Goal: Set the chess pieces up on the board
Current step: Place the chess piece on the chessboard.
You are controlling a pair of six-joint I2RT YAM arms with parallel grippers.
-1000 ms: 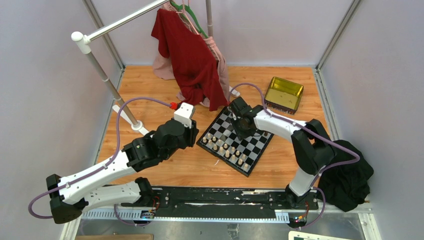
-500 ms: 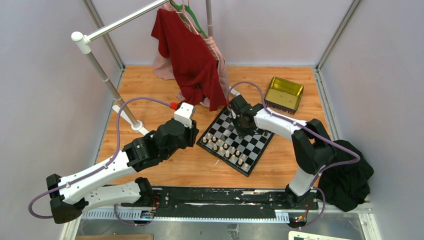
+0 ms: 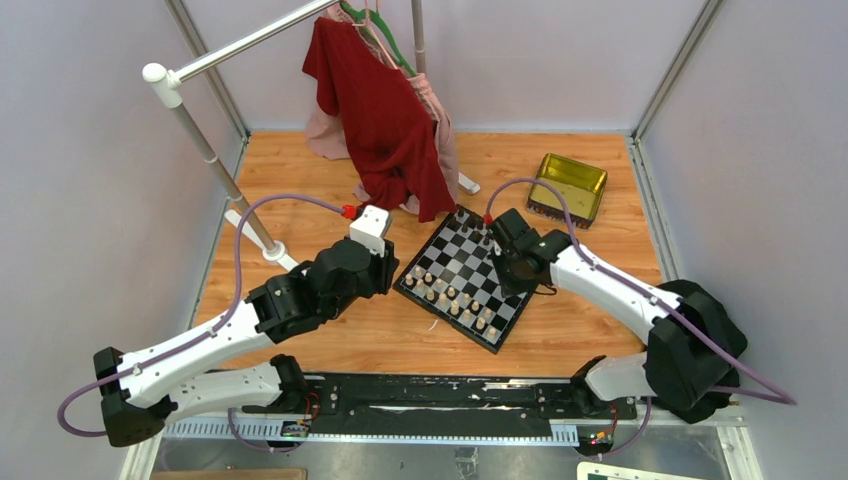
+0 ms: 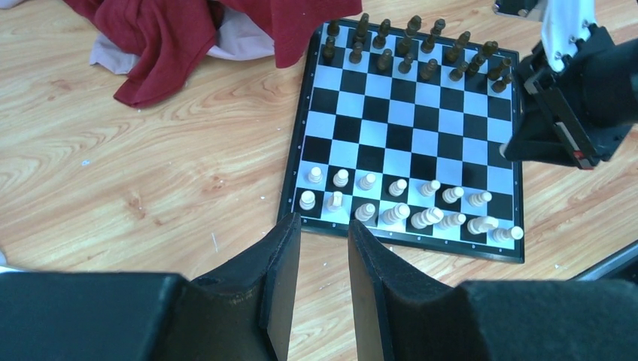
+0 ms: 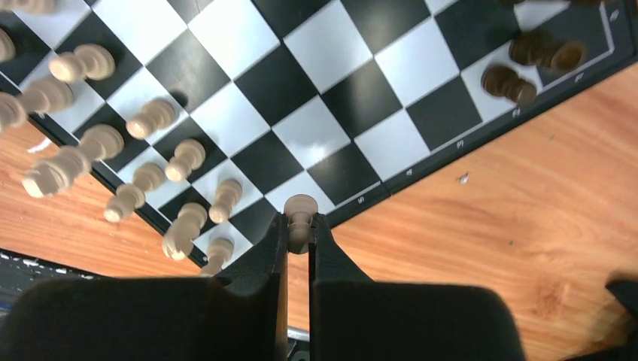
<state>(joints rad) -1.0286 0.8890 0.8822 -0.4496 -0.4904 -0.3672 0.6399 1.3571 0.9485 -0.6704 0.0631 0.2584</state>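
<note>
Right gripper [image 5: 299,226] is clamped on a light pawn [image 5: 301,212], pinched at the head with the base poking clear below the fingertips. It hangs over the right-hand edge of the board [image 3: 462,258], off the surface and touching no other piece.

Left gripper [image 4: 323,222]: jaws apart, nothing between them, parked just off the board's near-left edge. It's out of the way there.

The board sits mid-table, turned cornerwise to me. Light pieces [image 4: 397,188] are in two rows along the near-left edge, dark pieces [image 4: 429,69] in two rows along the far-right edge, middle ranks bare. In the left wrist view I count seven in the light pawn row and a gap at its right end. My read is that the held pawn belongs there.

How I'd run it:
- Carry high enough to clear the neighbours' heads, centre over the gap, then go straight down.
- Line the fingers up with the open side, not across the row, or they'll clip the next pawn.
- Get the base flat on the square before letting go, then open slowly and lift vertically.

The pieces look small, light and top-heavy, so I expect any sideways drag tips them. A couple in the light back row look tilted; I can't tell if they're down.
</note>
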